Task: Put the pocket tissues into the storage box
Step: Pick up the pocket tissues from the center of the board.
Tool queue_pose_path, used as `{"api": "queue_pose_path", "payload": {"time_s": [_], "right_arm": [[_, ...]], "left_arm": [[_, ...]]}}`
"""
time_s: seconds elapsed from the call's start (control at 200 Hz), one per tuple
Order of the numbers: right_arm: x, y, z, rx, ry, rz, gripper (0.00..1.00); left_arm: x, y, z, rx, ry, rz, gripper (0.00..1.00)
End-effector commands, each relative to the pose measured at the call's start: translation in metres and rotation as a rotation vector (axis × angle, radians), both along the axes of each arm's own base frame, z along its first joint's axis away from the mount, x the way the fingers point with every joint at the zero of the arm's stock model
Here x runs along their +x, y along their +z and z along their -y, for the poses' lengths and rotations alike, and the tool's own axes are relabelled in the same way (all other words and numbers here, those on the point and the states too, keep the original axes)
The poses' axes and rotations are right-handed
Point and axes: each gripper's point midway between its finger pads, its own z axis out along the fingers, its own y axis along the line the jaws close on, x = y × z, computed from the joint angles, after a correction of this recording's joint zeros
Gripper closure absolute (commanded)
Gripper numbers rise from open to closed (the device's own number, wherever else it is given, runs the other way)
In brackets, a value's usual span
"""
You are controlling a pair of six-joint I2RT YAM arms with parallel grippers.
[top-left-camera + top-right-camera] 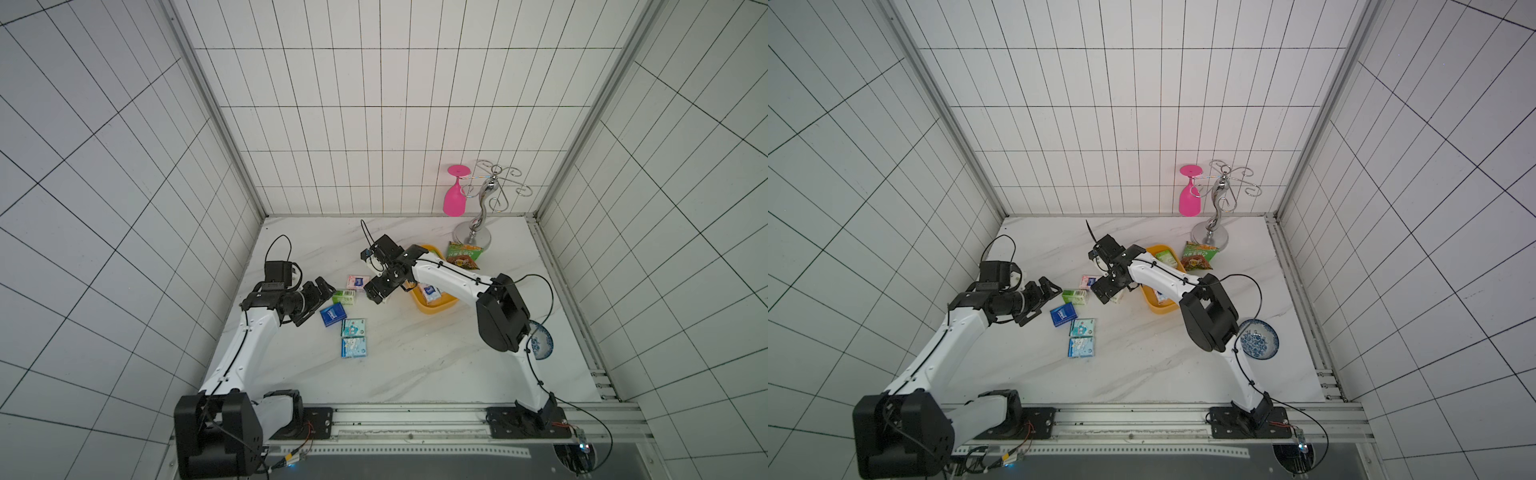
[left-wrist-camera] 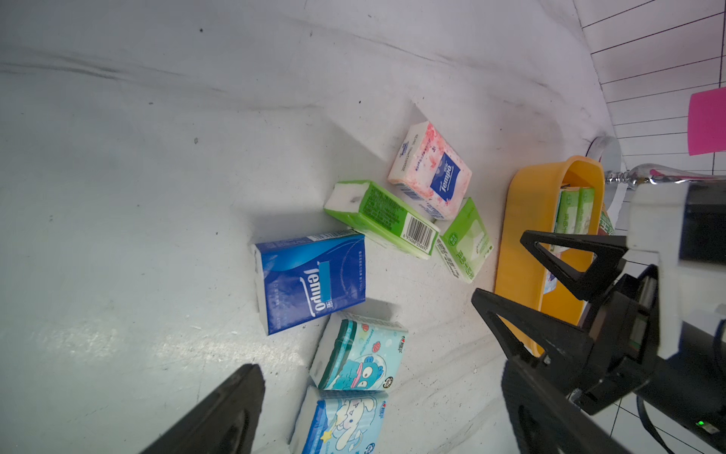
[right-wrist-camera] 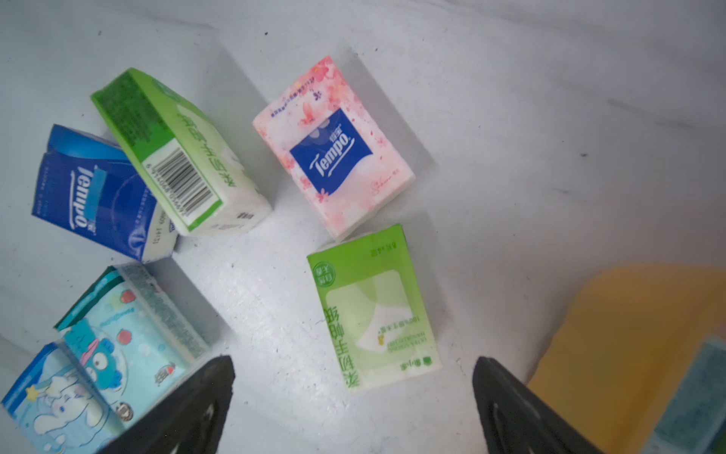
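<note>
Mostly arm-hidden — perhaps — storage box [image 1: 439, 309]

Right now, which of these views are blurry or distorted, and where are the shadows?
Right wrist view: the storage box is a soft orange blur and the right gripper tips are out of focus; packets cast soft shadows. Left wrist view: sharp print, table curved by the lens. Both top views: wall grid lines splay outward; even light.

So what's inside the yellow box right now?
The box holds green packets at one end and a pale blue-white packet at the other; the right arm covers the middle.
</note>
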Motion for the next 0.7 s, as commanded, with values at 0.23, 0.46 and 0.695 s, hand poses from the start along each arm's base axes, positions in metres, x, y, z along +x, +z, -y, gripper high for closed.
{"api": "queue_pose_path", "payload": {"time_s": [0.23, 0.46, 0.695], "right_arm": [[0.010, -0.025, -0.005, -0.097, 0.052, -0.008, 0.01], [0.009, -0.041, -0.008, -0.110, 0.062, -0.042, 0.03], [0.007, -0.052, -0.004, -0.142, 0.062, -0.052, 0.31]], "left_arm": [[0.000, -0.003, -0.001, 0.019, -0.029, 0.021, 0.02], [0.000, -0.003, -0.001, 0.021, -0.029, 0.020, 0.02], [0.000, -0.003, -0.001, 0.022, -0.028, 0.019, 0.02]]}}
